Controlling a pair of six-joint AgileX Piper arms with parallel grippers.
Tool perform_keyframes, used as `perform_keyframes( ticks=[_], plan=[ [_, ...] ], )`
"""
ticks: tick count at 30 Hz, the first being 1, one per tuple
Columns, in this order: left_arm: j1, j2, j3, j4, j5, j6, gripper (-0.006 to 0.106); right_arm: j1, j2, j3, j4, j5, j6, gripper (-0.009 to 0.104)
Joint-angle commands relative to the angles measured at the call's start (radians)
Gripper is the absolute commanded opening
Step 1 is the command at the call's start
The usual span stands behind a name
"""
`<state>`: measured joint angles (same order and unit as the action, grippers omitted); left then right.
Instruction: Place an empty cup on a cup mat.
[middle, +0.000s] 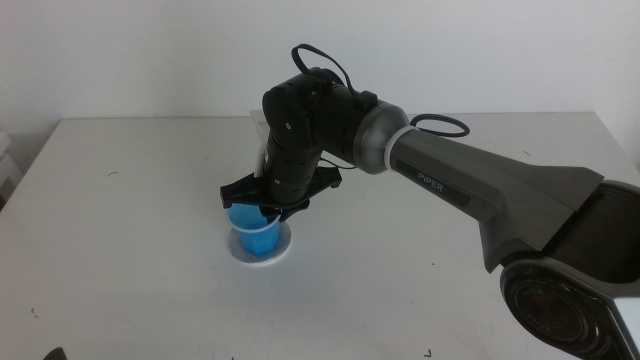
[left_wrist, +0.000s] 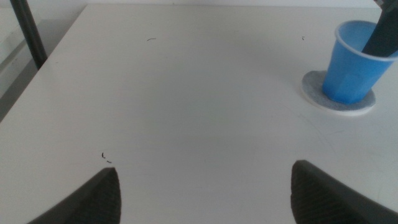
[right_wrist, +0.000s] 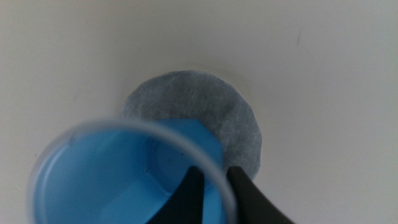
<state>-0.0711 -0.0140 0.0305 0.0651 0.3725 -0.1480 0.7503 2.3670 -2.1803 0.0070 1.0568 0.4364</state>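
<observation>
Cup (middle: 255, 230): blue, upright on the cup mat (middle: 281, 253), left of table (middle: 120, 220) centre.
Right gripper (middle: 262, 207): above the cup, jaws opening around its rim wall, one inside, one outside.
Left gripper (left_wrist: 205, 193): waiting at the near edge, jaws spread wide, holding nothing.

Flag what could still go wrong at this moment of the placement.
The right gripper is opening around the cup's rim wall, one jaw inside; withdrawing carelessly could tip it. The cup looks roughly centred on the cup mat, though a nudge might still shift it. The left gripper waits apart.
</observation>
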Motion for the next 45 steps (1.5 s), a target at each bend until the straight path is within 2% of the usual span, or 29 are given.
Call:
perform_keyframes(
  ticks=[1,9,15,20,27,32,37,42,45],
  plan=[
    [0.001,-0.005,-0.006,0.0,-0.067,-0.011,0.105,0.002,-0.07,-0.033,-0.015,-0.027,-0.001,0.019],
    [0.001,-0.005,-0.006,0.0,-0.067,-0.011,0.105,-0.012,-0.126,-0.033,-0.022,-0.011,0.008,0.059],
    [0.001,-0.005,-0.006,0.0,-0.067,-0.011,0.105,-0.07,-0.248,-0.03,-0.084,0.088,0.004,0.076],
    [0.001,-0.005,-0.006,0.0,-0.067,-0.011,0.105,-0.139,-0.4,0.071,-0.1,0.079,-0.02,0.077],
    [0.001,-0.005,-0.006,0.0,-0.067,-0.011,0.105,-0.301,-0.705,0.378,-0.101,-0.057,-0.055,0.077],
    [0.001,-0.005,-0.006,0.0,-0.067,-0.011,0.105,-0.449,-0.919,0.608,-0.076,-0.147,-0.086,0.077],
    [0.001,-0.005,-0.006,0.0,-0.067,-0.011,0.105,-0.595,-1.114,0.806,-0.044,-0.235,-0.184,0.08],
    [0.001,-0.005,-0.006,0.0,-0.067,-0.011,0.105,-0.681,-1.293,1.037,-0.045,-0.308,-0.283,0.08],
    [0.001,-0.005,-0.006,0.0,-0.067,-0.011,0.105,-0.682,-1.422,1.171,-0.065,-0.361,-0.295,0.08]
  ],
)
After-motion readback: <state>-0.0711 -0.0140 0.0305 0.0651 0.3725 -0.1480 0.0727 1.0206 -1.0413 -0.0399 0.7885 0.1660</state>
